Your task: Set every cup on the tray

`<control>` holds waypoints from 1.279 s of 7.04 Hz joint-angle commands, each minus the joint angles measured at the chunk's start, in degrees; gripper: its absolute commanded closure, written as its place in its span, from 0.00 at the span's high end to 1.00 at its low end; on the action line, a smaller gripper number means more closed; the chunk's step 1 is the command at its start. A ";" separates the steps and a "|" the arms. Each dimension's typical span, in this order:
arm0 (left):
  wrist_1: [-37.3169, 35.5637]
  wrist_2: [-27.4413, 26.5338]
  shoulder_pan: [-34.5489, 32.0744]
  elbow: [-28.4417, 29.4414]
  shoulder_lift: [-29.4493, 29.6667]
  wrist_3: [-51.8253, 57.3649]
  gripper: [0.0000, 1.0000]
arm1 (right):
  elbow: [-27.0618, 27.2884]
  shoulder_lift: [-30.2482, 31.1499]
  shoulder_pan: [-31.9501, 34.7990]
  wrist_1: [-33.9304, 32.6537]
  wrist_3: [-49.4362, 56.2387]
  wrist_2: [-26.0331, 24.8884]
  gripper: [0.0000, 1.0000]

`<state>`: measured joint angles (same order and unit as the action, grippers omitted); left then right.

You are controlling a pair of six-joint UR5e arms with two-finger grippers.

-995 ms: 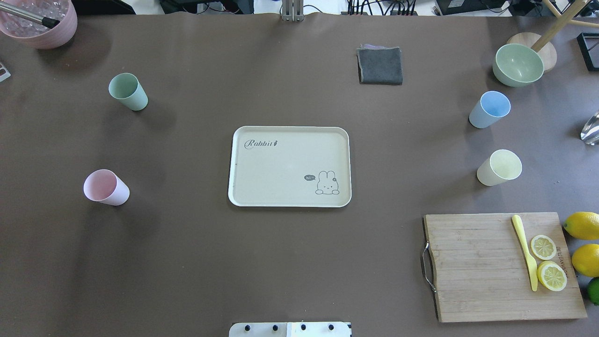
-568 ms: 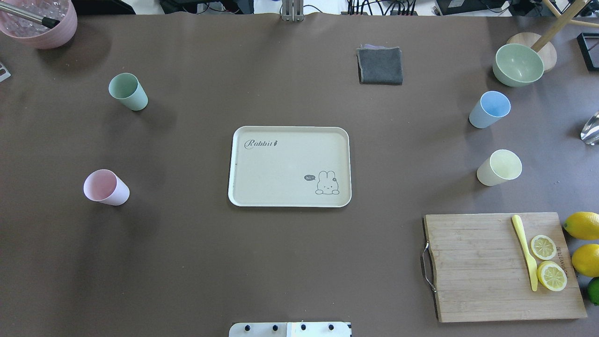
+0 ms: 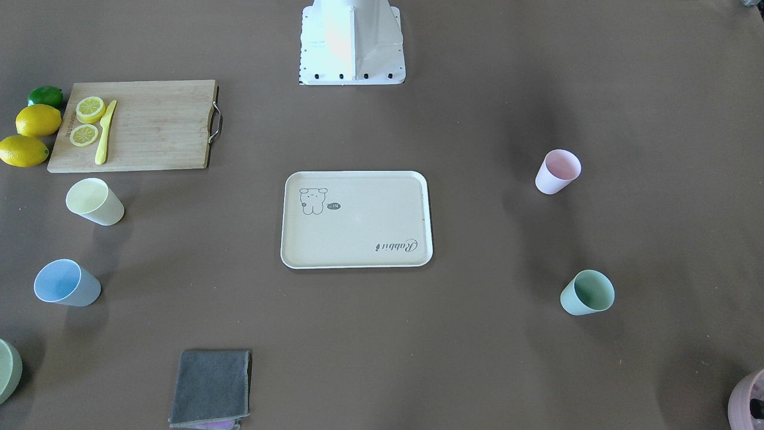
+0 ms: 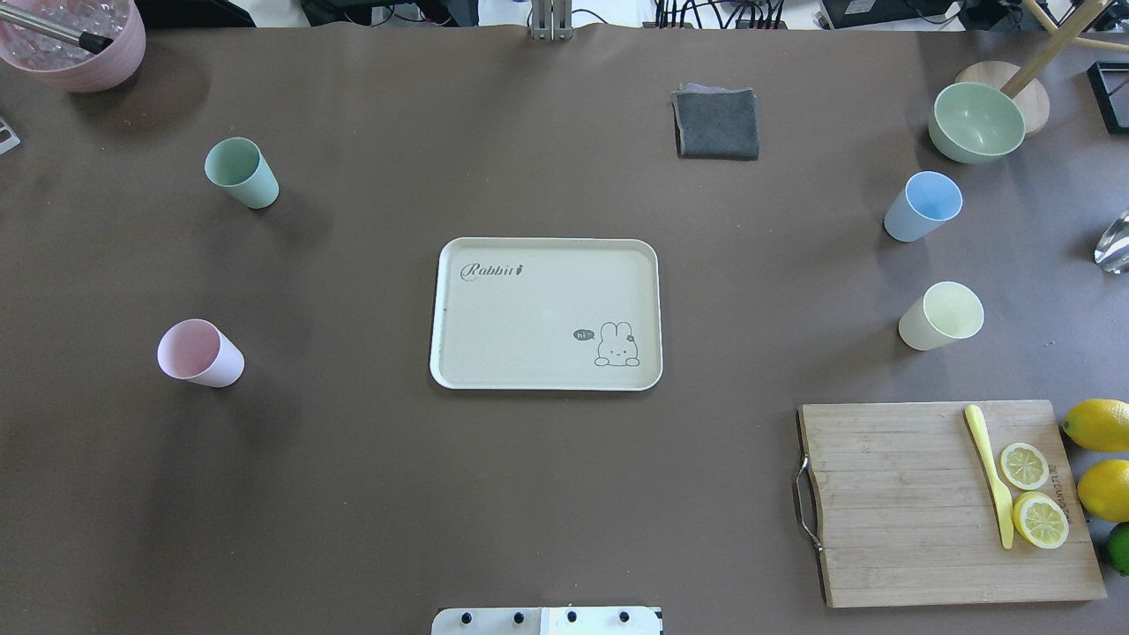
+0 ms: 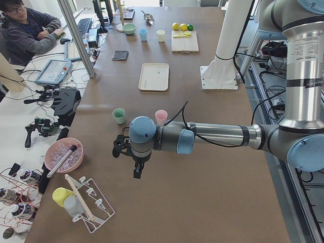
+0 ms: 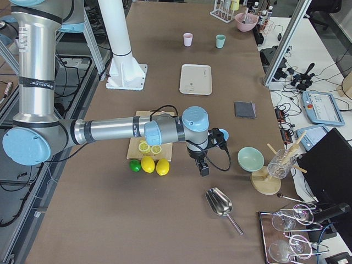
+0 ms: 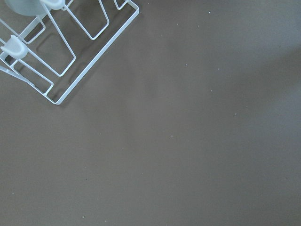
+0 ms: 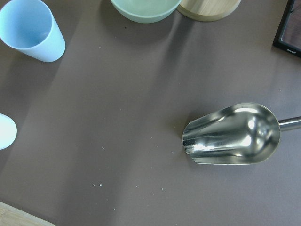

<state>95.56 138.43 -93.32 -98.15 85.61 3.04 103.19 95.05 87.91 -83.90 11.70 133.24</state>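
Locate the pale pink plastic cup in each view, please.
Front-facing: pale pink plastic cup, right of the cream rectangular tray.
Overhead: cup, left of the tray.
Exterior left: cup, centre, below the tray.
Exterior right: cup, top, above the tray.
Left wrist: not in it.
Right wrist: not in it.
Shared landmark: the tray.

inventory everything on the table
tray: 1, cream, centre
green cup: 1, green, far left
pink cup: 1, pink, left
blue cup: 1, blue, far right
yellow cup: 1, yellow, right
board: 1, wooden, near right
knife: 1, yellow, on board
lemon slices: 2, yellow, on board
lemons: 2, yellow, beside board
lime: 1, green, beside lemons
cloth: 1, grey, far side
green bowl: 1, green, far right
pink bowl: 1, pink, far left
scoop: 1, silver, right end
rack: 1, white, left end
left gripper: 1, dark, left end
right gripper: 1, dark, right end
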 commanded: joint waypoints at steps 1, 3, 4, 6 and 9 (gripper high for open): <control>2.50 -0.09 -0.63 -2.05 1.39 0.12 0.98 | 2.79 -0.56 0.94 0.49 -0.88 1.76 1.00; 9.80 -0.18 -1.16 -2.57 3.51 -1.01 0.98 | 4.12 -3.88 1.21 0.23 -2.56 1.67 1.00; 13.39 0.26 -1.16 -2.66 2.64 -0.93 0.98 | 3.78 -5.12 1.30 -0.03 -2.65 1.41 1.00; 20.68 0.27 -1.08 -1.70 1.23 -2.50 0.98 | 3.86 -5.22 0.95 0.31 -9.71 2.02 1.00; 26.25 0.18 4.79 0.65 6.83 -12.01 0.98 | 3.60 -9.59 -7.89 1.54 -34.09 1.24 1.00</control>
<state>120.45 138.63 -91.21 -99.11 90.04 -7.28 107.10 88.04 84.34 -82.85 -11.13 134.91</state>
